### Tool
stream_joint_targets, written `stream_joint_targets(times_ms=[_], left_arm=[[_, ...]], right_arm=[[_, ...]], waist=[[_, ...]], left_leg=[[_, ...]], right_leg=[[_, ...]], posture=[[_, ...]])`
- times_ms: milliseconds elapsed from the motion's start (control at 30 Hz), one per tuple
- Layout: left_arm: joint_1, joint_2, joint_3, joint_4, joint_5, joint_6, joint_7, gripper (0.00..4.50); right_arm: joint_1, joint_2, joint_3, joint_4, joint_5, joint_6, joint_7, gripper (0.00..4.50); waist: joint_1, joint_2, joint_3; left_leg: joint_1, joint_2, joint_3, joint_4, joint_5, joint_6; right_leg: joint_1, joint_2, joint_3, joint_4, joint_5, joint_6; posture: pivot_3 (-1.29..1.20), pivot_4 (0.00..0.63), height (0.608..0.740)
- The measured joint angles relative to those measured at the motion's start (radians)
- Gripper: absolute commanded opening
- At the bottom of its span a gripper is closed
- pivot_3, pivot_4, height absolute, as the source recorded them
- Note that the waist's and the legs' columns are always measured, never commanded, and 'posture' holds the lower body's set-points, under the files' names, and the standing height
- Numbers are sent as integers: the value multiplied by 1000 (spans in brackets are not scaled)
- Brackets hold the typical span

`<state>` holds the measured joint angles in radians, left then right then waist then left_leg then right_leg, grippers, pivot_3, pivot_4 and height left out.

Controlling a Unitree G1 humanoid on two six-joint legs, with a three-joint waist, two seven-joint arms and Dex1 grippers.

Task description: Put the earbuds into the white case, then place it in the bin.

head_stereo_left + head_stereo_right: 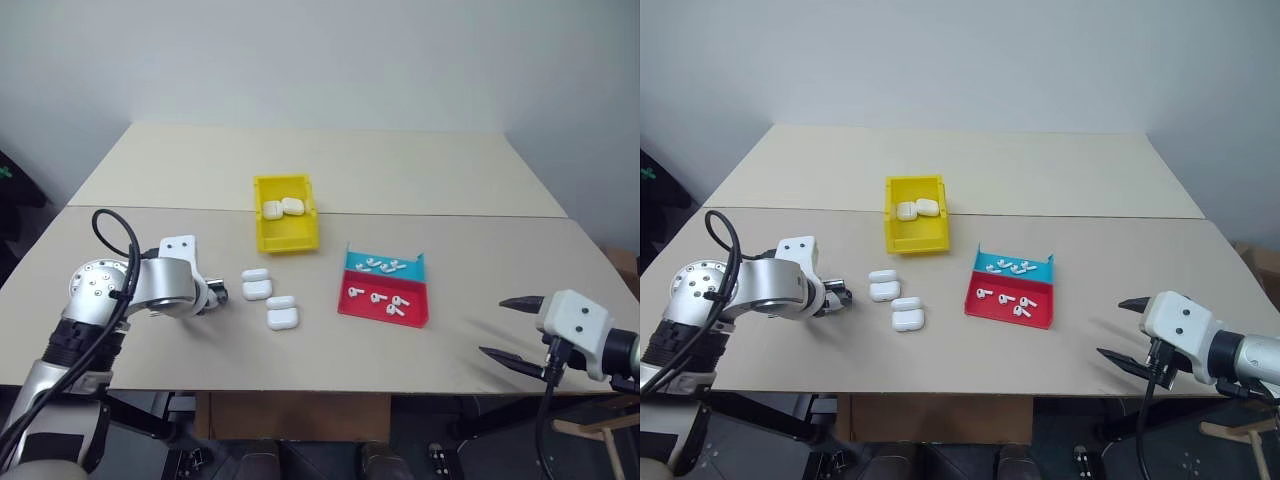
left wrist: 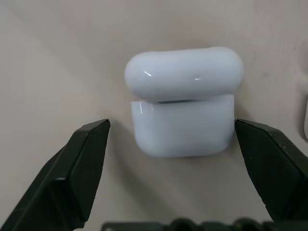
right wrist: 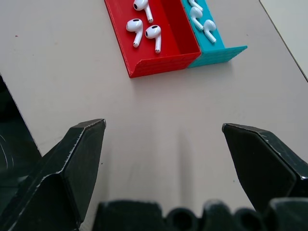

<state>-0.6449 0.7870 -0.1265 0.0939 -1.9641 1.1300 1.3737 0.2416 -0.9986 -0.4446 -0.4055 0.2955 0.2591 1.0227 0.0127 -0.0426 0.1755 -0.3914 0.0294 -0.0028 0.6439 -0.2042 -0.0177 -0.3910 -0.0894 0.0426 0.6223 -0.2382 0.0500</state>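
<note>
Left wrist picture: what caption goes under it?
Open left gripper straddling a white case lying on the table.

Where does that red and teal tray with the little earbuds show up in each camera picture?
Left eye view: the red and teal tray lies right of centre, just below and right of the yellow bin.
Right eye view: same spot, right of centre.
Left wrist view: not in it.
Right wrist view: at the top, beyond the right claw.
Shared landmark: the earbuds in the tray.
</note>
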Motion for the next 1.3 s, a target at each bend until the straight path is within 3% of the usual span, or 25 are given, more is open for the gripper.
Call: stream_joint_targets(times_ms=[133, 233, 367, 633, 833, 933, 1000, 1033, 1100, 1133, 1233, 1300], left_arm=[[1, 0, -1, 0, 0, -18, 7, 4482], [1, 0, -1, 0, 4, -25, 11, 3905], [1, -2, -4, 0, 12, -37, 10, 2809], [1, -2, -6, 0, 11, -37, 3, 2781], [10, 58, -8, -109, 54, 8, -132, 2781], [35, 183, 38, -229, 162, 47, -302, 2781], [107, 253, 137, -347, 297, 21, -531, 2781], [193, 261, 212, -442, 416, -66, -720, 2781], [289, 263, 245, -549, 595, -210, -945, 2781], [359, 268, 235, -607, 749, -336, -1108, 2781], [436, 256, 159, -656, 1021, -567, -1437, 2781], [450, 212, 126, -658, 1096, -659, -1575, 2781]], right_arm=[[-1, 0, 0, 0, 0, 0, 0, 4500], [-1, 0, 0, 0, -1, 0, 0, 4500], [-2, 0, 0, 0, -2, 0, 0, 4500], [-10, 0, 1, 2, -10, 0, -2, 4500], [-31, 0, 5, 3, -18, 0, -2, 4500], [-38, -1, 3, 4, -18, 1, -2, 4500], [-49, -19, -4, 0, -13, 41, -1, 4500], [-74, -68, -1, -13, 6, 136, -1, 4500], [-127, -125, 5, -24, 31, 259, -4, 4500], [-167, -156, 9, -36, 47, 330, -11, 4500], [-248, -226, 54, -65, 77, 455, -25, 4500], [-287, -244, 93, -93, 89, 501, -28, 4500]], waist=[[0, 0, 0], [0, 0, 0], [0, 0, 0], [0, 0, 0], [-2, -1, 0], [-8, -1, 1], [-11, 0, 0], [-12, 5, 1], [-8, 6, 1], [-7, 6, 1], [4, 6, 1], [10, 6, 1]], left_leg=[[0, 0, 0, 0, 0, 0], [0, 0, 0, 0, 0, 0], [0, 0, 0, 0, 0, 0], [0, 0, 0, 0, 0, 0], [-2, 0, 0, 0, 0, 0], [-5, 0, 0, -2, 0, -1], [-10, 0, 1, -3, 2, -4], [-11, 0, 3, -3, 2, -5], [-12, 0, 3, -3, 2, -5], [-13, 1, 3, -3, 2, -6], [-14, 3, 3, -3, 2, -6], [-15, 3, 3, -3, 2, -6]], right_leg=[[0, 0, 0, 0, 0, 0], [0, 0, 0, 0, 0, 0], [0, 0, 0, 0, 0, 0], [0, 0, 0, 0, 0, 0], [-2, 0, 0, -1, 0, 0], [-8, 1, 0, 0, 0, 0], [-13, 1, 0, 1, 4, -6], [-15, -1, 1, 0, 4, -8], [-16, -1, 0, 0, 4, -10], [-16, 0, 0, -1, 4, -11], [-16, 1, -2, -5, 5, -12], [-16, 1, -2, -7, 4, -9]], posture=[[0, 150, 740], [0, 150, 740], [0, 150, 740], [0, 150, 740], [0, 150, 740], [0, 150, 740], [0, 150, 740], [0, 150, 740], [0, 150, 740], [0, 150, 740], [0, 150, 740], [0, 150, 740]])
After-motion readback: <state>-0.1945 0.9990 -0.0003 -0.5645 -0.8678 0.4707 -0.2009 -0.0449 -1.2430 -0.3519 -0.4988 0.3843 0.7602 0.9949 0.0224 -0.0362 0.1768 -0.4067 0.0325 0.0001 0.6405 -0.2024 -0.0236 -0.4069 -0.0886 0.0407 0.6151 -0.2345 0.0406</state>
